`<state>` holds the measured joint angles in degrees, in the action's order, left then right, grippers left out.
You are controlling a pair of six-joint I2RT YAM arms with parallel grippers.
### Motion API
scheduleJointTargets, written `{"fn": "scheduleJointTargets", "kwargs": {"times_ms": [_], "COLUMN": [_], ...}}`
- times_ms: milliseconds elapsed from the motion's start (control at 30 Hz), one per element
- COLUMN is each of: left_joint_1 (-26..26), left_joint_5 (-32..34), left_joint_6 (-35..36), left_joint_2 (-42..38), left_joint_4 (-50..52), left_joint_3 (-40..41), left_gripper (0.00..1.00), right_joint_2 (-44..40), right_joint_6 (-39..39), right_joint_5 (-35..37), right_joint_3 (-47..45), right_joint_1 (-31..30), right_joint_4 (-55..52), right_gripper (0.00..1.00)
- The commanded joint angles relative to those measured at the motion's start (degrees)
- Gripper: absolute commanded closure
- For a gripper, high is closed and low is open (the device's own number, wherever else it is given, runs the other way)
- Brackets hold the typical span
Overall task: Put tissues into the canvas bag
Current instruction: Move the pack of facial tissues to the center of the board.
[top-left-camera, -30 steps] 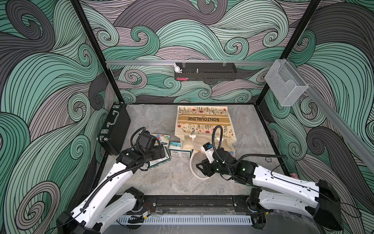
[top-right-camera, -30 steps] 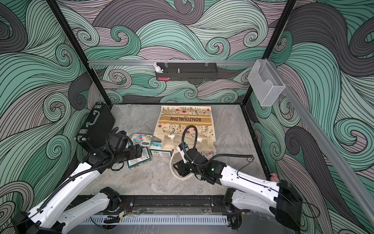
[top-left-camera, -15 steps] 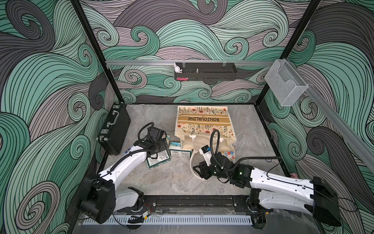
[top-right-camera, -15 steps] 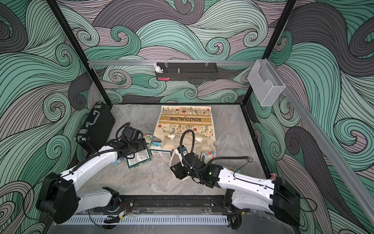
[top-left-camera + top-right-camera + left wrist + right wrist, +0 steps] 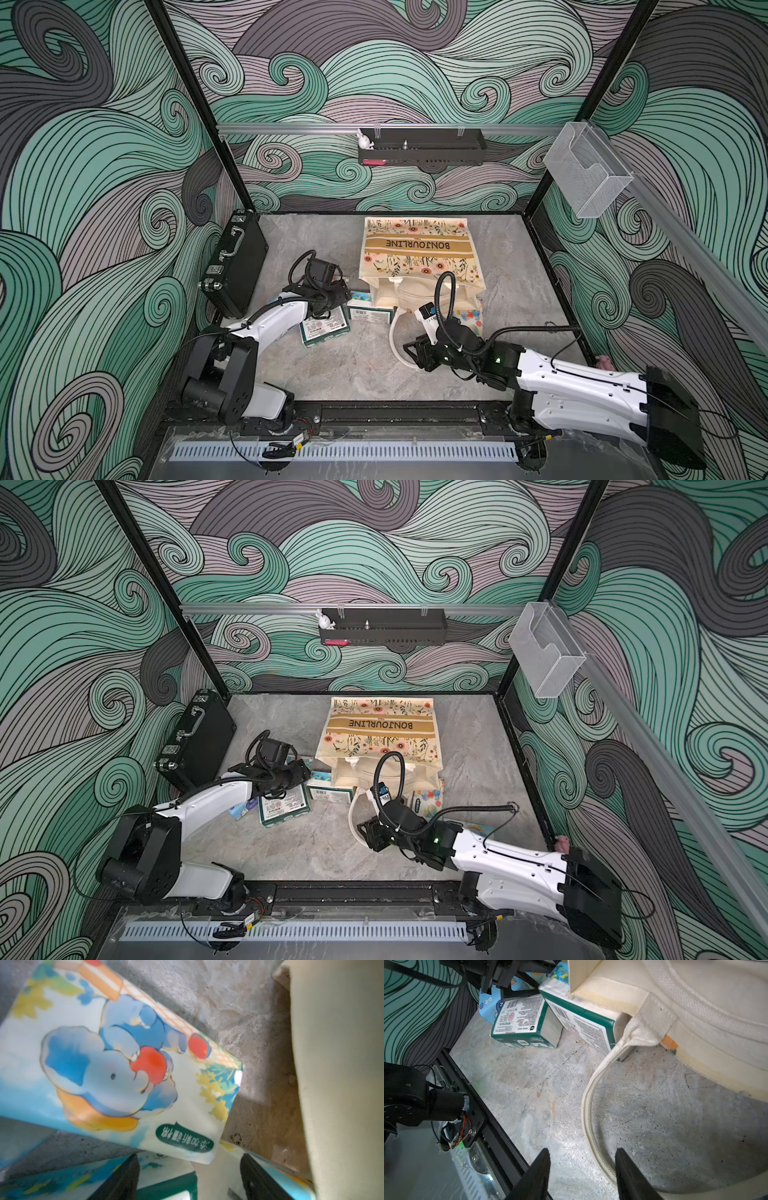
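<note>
The canvas bag (image 5: 419, 253) (image 5: 382, 729) lies on the floor with its mouth toward the front. Its cream handle (image 5: 395, 336) (image 5: 588, 1105) loops out over the floor. Tissues lie left of the mouth: two dark green packs (image 5: 324, 328) (image 5: 370, 313) and a light blue cartoon pack (image 5: 360, 296) (image 5: 104, 1064). My left gripper (image 5: 343, 291) (image 5: 189, 1178) hangs low over them, open, with the jaws on either side of a green and white pack end. My right gripper (image 5: 411, 353) (image 5: 582, 1167) is open, and the handle runs between its jaws.
A black briefcase (image 5: 235, 266) leans on the left wall. Another cartoon pack (image 5: 428, 802) sits at the bag's right corner and a blue one (image 5: 241, 808) under my left arm. A black shelf (image 5: 422, 147) and a clear holder (image 5: 586, 174) hang on the walls.
My left arm has reached right toward the bag's mouth and lowered over the packs, its jaws narrowing a little. My right gripper has slid slightly toward the front along the handle loop.
</note>
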<state>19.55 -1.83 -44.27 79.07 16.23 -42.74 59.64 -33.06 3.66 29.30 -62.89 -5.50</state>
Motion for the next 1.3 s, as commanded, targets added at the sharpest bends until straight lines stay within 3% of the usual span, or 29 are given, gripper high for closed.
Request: {"fn": "scheduleJointTargets", "kwargs": {"times_ms": [0,233,367,500,633,833,1033,1267], "left_joint_1": [0.23,0.53,0.54,0.31,-0.23,-2.39,-2.50,-2.25], "left_joint_5": [-4.27,-5.76,2.83,14.21,20.82,19.67,16.78,3.47], "left_joint_6": [-2.10,-4.42,-3.58,-6.79,-10.19,-11.79,-11.19,-10.90], "left_joint_2": [-4.99,-19.70,-28.33,-31.79,-29.90,-28.19,-26.14,-22.90], "left_joint_4": [0.37,4.19,15.59,33.14,44.71,40.32,31.54,21.41], "left_joint_3": [3.96,10.01,5.84,-0.15,-2.91,3.10,7.58,13.92], "left_gripper": [0.22,0.21,0.13,0.07,0.07,0.33,0.42,0.45], "right_joint_2": [1.94,8.93,13.36,18.49,23.89,31.38,32.34,34.10], "right_joint_6": [0.18,-0.63,-0.61,-2.56,-9.32,-22.34,-20.96,-23.42], "right_joint_5": [-0.24,-4.02,-5.99,-10.74,-11.11,-13.38,-11.65,-11.90], "right_joint_3": [-0.73,1.11,3.55,7.31,11.33,14.38,15.49,13.18], "right_joint_1": [-0.21,-0.81,-1.66,-1.88,-1.88,-1.93,-2.17,-2.15], "right_joint_4": [1.73,6.02,8.20,12.87,17.17,26.62,24.54,27.68], "right_gripper": [0.48,0.48,0.47,0.43,0.24,0.18,0.17,0.17]}}
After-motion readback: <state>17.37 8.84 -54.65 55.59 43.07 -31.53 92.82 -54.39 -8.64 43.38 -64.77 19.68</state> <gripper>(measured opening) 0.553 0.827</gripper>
